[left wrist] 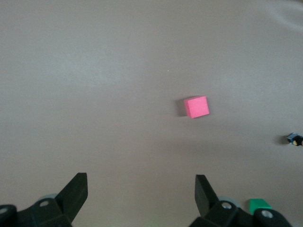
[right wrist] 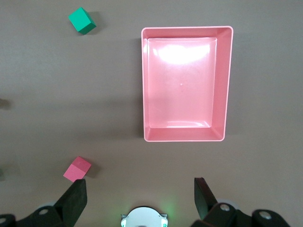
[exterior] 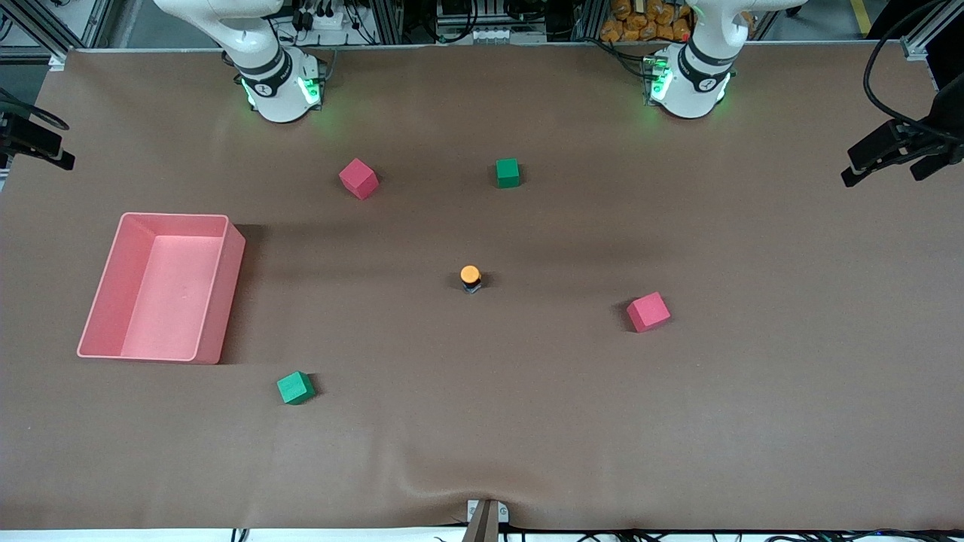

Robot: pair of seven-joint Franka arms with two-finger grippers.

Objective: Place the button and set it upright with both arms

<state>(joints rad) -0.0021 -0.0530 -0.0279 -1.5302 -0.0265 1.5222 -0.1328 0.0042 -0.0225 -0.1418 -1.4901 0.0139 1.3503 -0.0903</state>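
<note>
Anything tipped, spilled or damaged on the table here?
Nothing stands out. The button stands cap-up mid-table, four cubes sit flat and apart, and the pink bin is empty. The cloth wrinkles slightly at its near edge.

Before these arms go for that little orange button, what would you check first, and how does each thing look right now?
1. Button standing with orange cap up: ok.
2. Button free of the cubes: ok.
3. Left gripper open, holding nothing: ok.
4. Right gripper open, holding nothing, up over the table near the pink tray: ok.
5. Pink tray holds nothing: ok.
6. Where the button must go: cannot tell.
</note>
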